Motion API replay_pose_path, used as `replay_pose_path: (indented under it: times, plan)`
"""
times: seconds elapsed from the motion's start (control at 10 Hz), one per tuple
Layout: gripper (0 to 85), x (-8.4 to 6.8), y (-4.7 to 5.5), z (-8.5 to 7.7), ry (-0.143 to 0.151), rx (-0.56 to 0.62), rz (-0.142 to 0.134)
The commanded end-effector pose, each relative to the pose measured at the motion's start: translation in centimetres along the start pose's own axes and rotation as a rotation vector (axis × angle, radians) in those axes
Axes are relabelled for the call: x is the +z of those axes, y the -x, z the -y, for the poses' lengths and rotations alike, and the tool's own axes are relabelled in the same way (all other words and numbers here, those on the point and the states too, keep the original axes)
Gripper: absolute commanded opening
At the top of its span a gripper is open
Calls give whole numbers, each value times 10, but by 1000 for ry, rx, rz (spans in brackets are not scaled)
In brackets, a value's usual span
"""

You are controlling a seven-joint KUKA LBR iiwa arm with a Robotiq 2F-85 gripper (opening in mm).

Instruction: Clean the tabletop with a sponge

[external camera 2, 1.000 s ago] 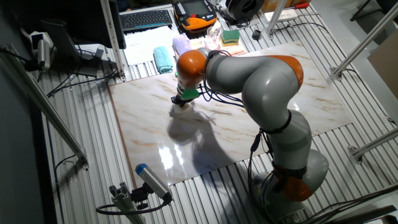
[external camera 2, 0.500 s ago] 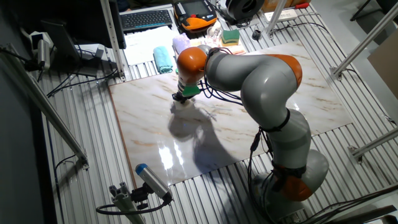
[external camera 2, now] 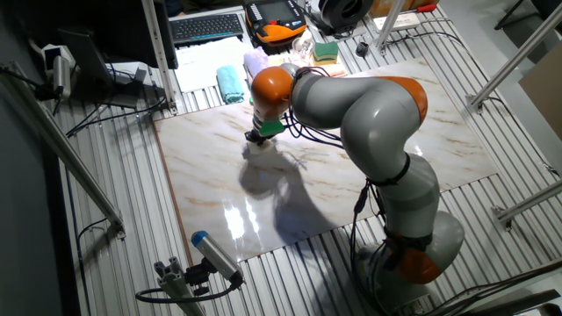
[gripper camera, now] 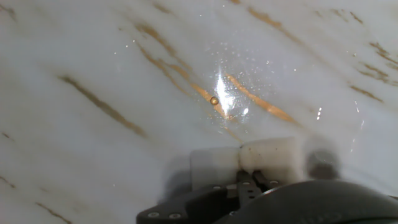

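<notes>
The white marble-look tabletop [external camera 2: 202, 175] with tan veins lies on the ribbed metal bench. My gripper [external camera 2: 256, 138] points down at its far-left part and is shut on the small cream sponge [external camera 2: 255, 147], which rests on the slab. In the hand view the sponge [gripper camera: 267, 155] shows at the bottom edge, pinched at the gripper [gripper camera: 250, 180], flat against the glossy tabletop [gripper camera: 93, 62]. A bright glare spot with fine specks lies just ahead of the sponge.
Behind the slab lie a folded teal cloth [external camera 2: 230, 84], a lilac cloth [external camera 2: 256, 61] and a green-and-yellow sponge [external camera 2: 326, 52]. A keyboard [external camera 2: 207, 26] and an orange device [external camera 2: 279, 22] sit farther back. A blue-tipped camera-like device is mounted on a post at the front left.
My gripper with the sponge has slid a little toward the far edge of the slab. Nothing else has moved.
</notes>
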State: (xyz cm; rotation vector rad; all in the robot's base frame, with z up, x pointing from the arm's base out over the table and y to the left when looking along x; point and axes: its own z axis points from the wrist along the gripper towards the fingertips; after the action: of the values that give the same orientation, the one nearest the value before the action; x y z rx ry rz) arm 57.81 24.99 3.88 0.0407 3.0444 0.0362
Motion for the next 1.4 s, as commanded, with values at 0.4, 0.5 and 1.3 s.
replay_pose_path:
  times: [0.4,0.5,1.3]
  plan:
    - [0,-3,7,24,5,-27,7]
    - [0,0,8,28,6,-33,14]
    - [0,-10,19,62,14,-73,10]
